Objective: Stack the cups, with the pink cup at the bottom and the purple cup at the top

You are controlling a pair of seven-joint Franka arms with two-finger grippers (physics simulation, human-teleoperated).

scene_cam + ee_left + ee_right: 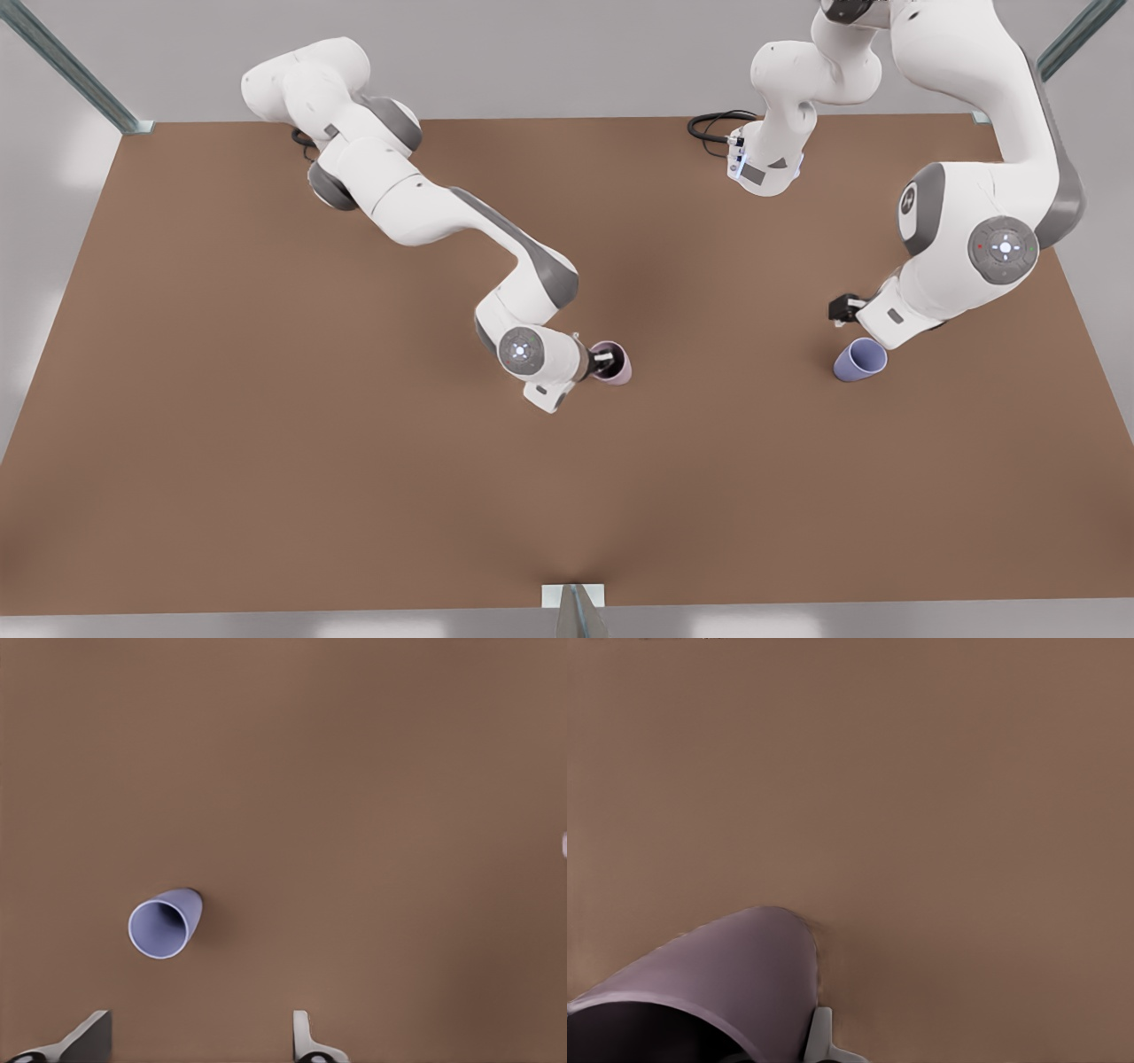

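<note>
1. Now, nearest the front edge of the worktop (pixel 354 496), the pink cup (pixel 622 370) stands around the middle, a little toward the front view's right. The right gripper (pixel 603 361) straddles its rim. One of its fingers (pixel 819 1038) lies against the outside wall and another dips into the dark inside, so they appear clenched on the wall.
2. Judging by its look, the pink cup is light, stiff and smooth. A pinch on one wall should carry it, though a thin tapered wall could let it swing or slip if the squeeze is weak. As the bottom cup it needs only to sit upright and steady, mouth up.
3. About level with it, well apart toward the front view's right, the purple cup (pixel 859 361) rests on the worktop with its mouth open to the camera. Nothing touches it.
4. Just behind the purple cup hangs the left gripper (pixel 846 308), fingers released and spread wide with nothing between them. The cup lies ahead of them, off to one side, not yet in the gap.
5. Likely just as light and slick, the purple cup is best taken near the rim, either across the wall or around the upper body. That leaves its narrow base free to drop into the pink cup.
6. Farthest back, a black cable (pixel 713 124) loops at the rear edge, clear of both cups.
</note>
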